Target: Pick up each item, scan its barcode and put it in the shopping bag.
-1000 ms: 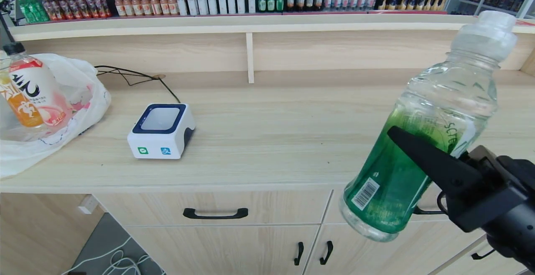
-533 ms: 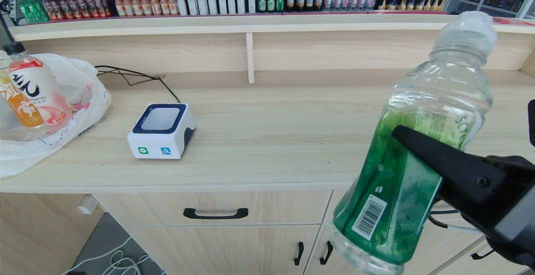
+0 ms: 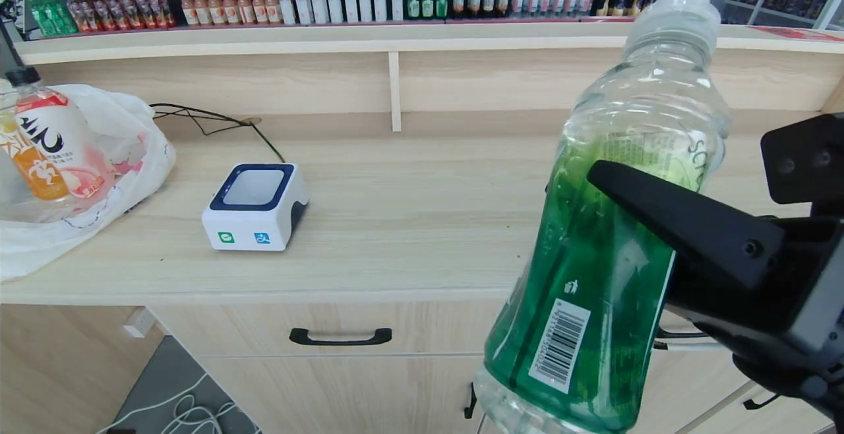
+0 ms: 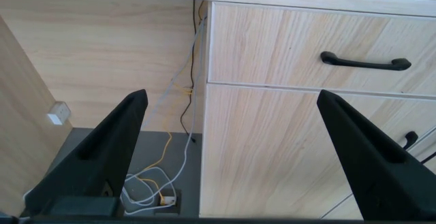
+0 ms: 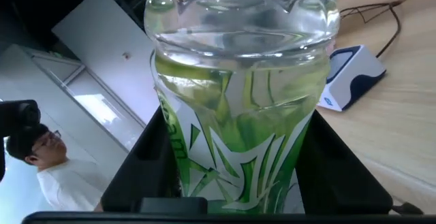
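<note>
Bottle (image 3: 613, 236), plastic w/ green label, hangs tilted off the counter's (image 3: 422, 223) right front, barcode (image 3: 559, 345) low, facing me. Right claw (image 5: 238, 149) clamped across its mid-body. Looks full, so prob. heavyish, thin-walled, slick; the waist seems the best hold to me. Scanner (image 3: 256, 206) sits well to the left, shopping bag (image 3: 99, 177) beyond it. Left claw (image 4: 225, 149) spread wide, empty, by the cupboard front (image 4: 272, 149).

Counted: one green bottle (image 3: 613, 256), one scanner (image 3: 255, 206) with one cable (image 3: 269, 144), one bag (image 3: 142, 150) holding one pink bottle (image 3: 62, 144) and one orange bottle (image 3: 30, 170), one counter (image 3: 428, 223), and one shelf row (image 3: 395, 2) of bottles too numerous to tally.
</note>
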{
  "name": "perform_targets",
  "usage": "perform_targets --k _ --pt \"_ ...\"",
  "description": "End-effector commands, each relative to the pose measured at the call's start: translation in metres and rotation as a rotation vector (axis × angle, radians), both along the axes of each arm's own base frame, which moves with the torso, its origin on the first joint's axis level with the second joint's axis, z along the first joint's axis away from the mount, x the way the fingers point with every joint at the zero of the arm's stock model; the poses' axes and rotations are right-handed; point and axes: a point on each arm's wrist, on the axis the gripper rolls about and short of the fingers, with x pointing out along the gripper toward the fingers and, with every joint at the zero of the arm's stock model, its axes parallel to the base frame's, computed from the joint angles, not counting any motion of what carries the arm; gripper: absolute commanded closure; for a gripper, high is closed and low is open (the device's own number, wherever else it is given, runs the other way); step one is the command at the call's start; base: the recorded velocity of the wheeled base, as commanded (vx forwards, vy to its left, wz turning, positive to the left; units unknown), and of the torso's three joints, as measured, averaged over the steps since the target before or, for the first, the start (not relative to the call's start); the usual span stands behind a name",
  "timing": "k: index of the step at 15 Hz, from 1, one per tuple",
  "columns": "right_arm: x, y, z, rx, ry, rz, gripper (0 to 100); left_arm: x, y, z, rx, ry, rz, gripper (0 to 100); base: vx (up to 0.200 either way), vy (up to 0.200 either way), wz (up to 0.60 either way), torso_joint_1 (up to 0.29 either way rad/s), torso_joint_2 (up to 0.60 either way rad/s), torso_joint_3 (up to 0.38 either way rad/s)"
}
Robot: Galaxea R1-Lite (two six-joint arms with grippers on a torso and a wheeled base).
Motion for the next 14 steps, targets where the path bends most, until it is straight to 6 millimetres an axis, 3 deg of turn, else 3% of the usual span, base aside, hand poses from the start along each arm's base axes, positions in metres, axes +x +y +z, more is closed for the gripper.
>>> perform_targets --k 1,4,8,14 --pt "0.003 0.005 0.002 0.010 0.005 0.014 100 0.000 0.000 0.000 0.000 -0.001 0.000 0 0.000 0.000 0.00 0.000 0.00 0.000" --pt "0.013 0.014 0.008 0.034 0.015 0.025 100 0.000 0.000 0.000 0.000 0.000 0.000 0 0.000 0.000 0.00 0.000 0.00 0.000" --pt "0.013 0.018 0.019 0.095 0.049 0.080 100 0.000 0.000 0.000 0.000 -0.001 0.000 0 0.000 0.000 0.00 0.000 0.00 0.000" --pt "0.009 0.026 0.017 0.091 0.058 0.117 100 0.000 0.000 0.000 0.000 -0.001 0.000 0 0.000 0.000 0.00 0.000 0.00 0.000"
